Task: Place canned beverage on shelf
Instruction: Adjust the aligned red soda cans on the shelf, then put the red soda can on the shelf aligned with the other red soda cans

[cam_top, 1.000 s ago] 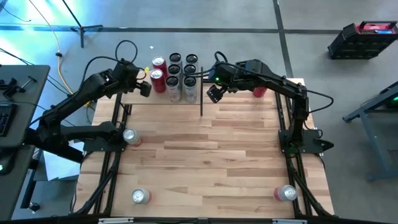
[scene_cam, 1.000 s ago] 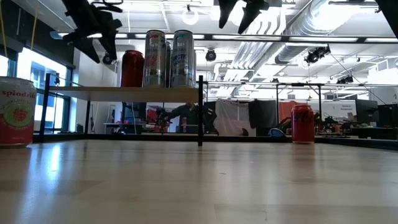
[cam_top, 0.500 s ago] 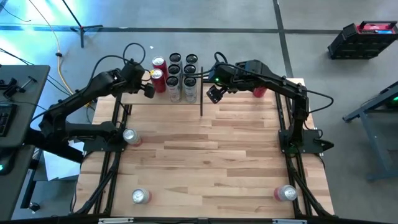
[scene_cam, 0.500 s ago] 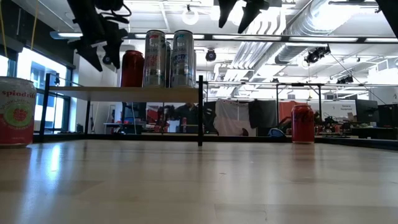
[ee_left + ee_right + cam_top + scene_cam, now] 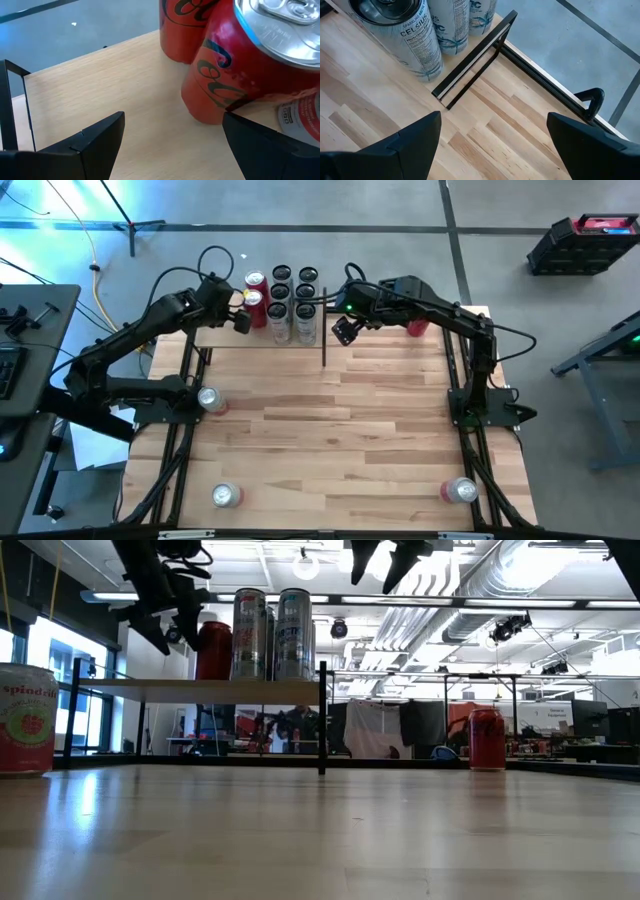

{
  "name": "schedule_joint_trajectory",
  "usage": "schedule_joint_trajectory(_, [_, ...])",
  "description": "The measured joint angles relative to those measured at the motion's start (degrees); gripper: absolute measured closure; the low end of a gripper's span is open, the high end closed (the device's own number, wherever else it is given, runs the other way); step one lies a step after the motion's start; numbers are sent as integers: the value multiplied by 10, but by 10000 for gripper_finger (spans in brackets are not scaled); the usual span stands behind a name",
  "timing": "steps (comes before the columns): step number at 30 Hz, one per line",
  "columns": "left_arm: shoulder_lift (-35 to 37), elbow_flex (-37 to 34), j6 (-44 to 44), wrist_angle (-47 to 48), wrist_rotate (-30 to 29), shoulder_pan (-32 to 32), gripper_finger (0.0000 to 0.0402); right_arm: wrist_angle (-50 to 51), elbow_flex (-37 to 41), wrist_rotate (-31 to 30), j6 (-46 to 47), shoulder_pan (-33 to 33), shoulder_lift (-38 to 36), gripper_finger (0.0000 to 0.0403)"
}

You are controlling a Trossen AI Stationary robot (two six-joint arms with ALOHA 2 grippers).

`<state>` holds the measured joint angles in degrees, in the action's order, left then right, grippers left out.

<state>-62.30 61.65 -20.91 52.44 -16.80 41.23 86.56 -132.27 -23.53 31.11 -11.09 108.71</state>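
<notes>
The shelf [image 5: 214,337], a light-wood board on black posts, stands at the table's far left. On it stand two red cans [image 5: 254,301] and several tall silver cans [image 5: 293,305]. My left gripper [image 5: 240,321] hovers open over the shelf's left part. The nearer red can [image 5: 240,70] stands upright on its base beside one finger. My right gripper [image 5: 345,331] is open and empty in the air, just right of the shelf's corner post [image 5: 470,65]. My left gripper is open, and one finger [image 5: 260,145] stands right at the lower side of the nearer red can [image 5: 215,107]. Whether it touches the can I cannot tell. The can stands upright on the shelf board [image 5: 100,85].
More cans stand on the tabletop: one at the left [image 5: 209,399], one near left [image 5: 225,496], one near right [image 5: 460,491] and a red one at the far right [image 5: 417,326]. The middle of the tabletop [image 5: 330,420] is bare wood.
My left gripper has gone down a little and toward the red cans on the shelf, staying open. The cans have not moved.
</notes>
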Motion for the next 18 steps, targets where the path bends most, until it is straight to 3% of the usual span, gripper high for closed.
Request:
schedule_joint_trajectory(5, [8, 0, 0, 20, 1, 0, 76, 10, 0, 0, 1, 0, 0, 54])
schedule_joint_trajectory(10, [35, 0, 0, 45, 37, -1, 76, 30, 0, 2, 21, -16, 0, 54])
schedule_joint_trajectory(18, [89, 0, 28, 44, 97, -10, 76, 35, 0, 25, 7, -122, 0, 54])
